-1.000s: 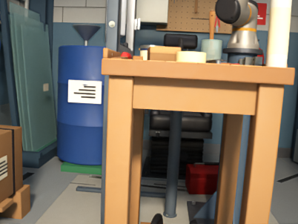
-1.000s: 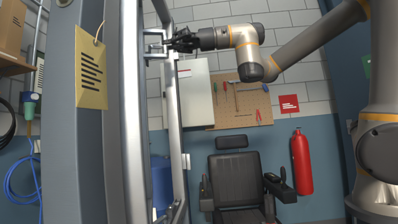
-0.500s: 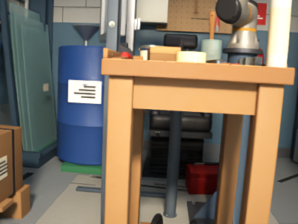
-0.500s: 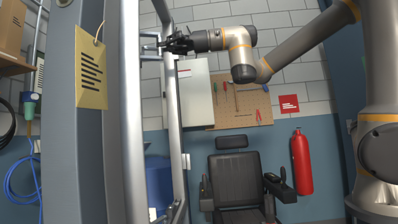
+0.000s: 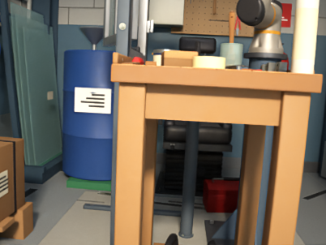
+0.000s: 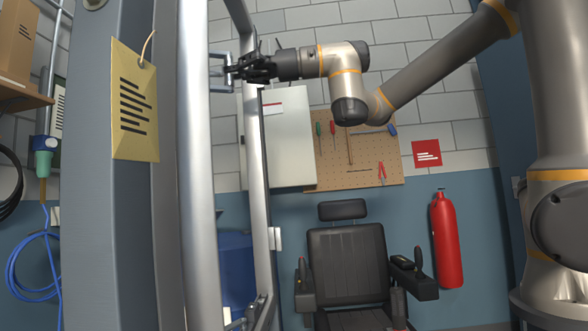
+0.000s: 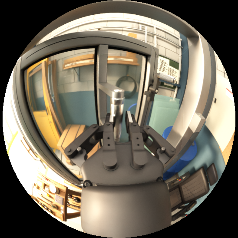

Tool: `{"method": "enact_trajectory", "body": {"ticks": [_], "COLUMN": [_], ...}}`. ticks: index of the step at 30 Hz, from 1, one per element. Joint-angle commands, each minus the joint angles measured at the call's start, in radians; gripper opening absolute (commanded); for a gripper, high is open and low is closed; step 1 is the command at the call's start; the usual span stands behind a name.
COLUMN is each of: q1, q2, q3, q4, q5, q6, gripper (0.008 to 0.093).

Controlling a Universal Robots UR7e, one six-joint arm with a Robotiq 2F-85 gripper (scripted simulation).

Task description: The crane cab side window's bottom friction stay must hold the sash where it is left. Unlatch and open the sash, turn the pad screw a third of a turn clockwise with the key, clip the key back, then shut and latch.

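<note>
The window sash (image 6: 255, 177), a grey-framed glass pane (image 7: 73, 106), stands swung partly out of the cab frame (image 6: 123, 185). Its pull handle (image 7: 117, 104), a steel bar on a bracket at the sash's upper stile (image 6: 222, 70), is clamped in my closed gripper (image 7: 121, 119) (image 6: 236, 70), high up beside the frame. The latch lever (image 7: 165, 77) with its knurled grip sits on the frame to the right of the handle. The friction stay bracket (image 6: 255, 308) shows at the sash's bottom edge. I do not see the key.
The cab frame's wide post (image 6: 189, 164) with a yellow tag (image 6: 135, 100) stands close to the left of the sash. Below are the operator seat (image 6: 349, 263), a blue drum (image 5: 87, 115), a fire extinguisher (image 6: 446, 240), and a wooden bench (image 5: 211, 134) with tape rolls.
</note>
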Motion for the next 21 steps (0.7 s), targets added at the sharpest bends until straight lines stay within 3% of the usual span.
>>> {"method": "enact_trajectory", "body": {"ticks": [1, 21], "q1": [0.001, 0.013], "q2": [0.004, 0.079], "q3": [-0.004, -0.075], "q4": [0.0, -0.005], "q5": [-0.002, -0.014], "q6": [0.0, 0.0], "gripper": [0.008, 0.008]}}
